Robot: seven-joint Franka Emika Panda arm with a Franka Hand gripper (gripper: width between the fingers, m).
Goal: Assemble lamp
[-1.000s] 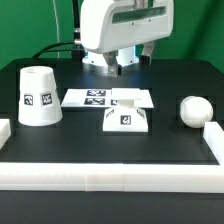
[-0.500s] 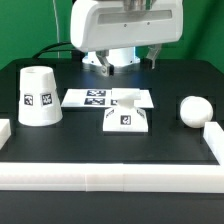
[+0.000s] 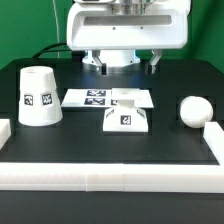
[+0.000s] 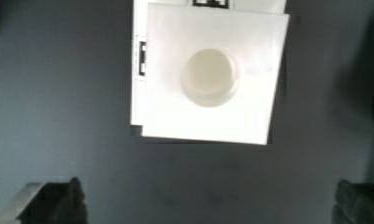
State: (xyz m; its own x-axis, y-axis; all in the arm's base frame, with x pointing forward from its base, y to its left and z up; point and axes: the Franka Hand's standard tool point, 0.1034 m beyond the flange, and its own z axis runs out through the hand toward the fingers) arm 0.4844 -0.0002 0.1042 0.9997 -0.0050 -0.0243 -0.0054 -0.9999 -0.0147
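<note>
The squat white lamp base (image 3: 126, 118) stands at the table's middle, tag facing front. In the wrist view the base (image 4: 205, 75) shows from above with its oval socket. The cup-like shade (image 3: 38, 97) stands rim down at the exterior view's left. The ball-shaped bulb (image 3: 193, 110) lies at the exterior view's right. My gripper (image 3: 128, 66) hangs above and behind the base, apart from it. It is open and empty in the wrist view (image 4: 205, 205), where its dark fingertips (image 4: 52, 202) stand wide apart over bare black table.
The marker board (image 3: 92, 98) lies flat behind the base. White rail blocks run along the front (image 3: 110, 176), with short pieces at the exterior view's left (image 3: 5, 130) and right (image 3: 212, 136). The bulb rests close to the right rail.
The arm's hand has turned and stays centred above the base. The lamp parts have not moved.
</note>
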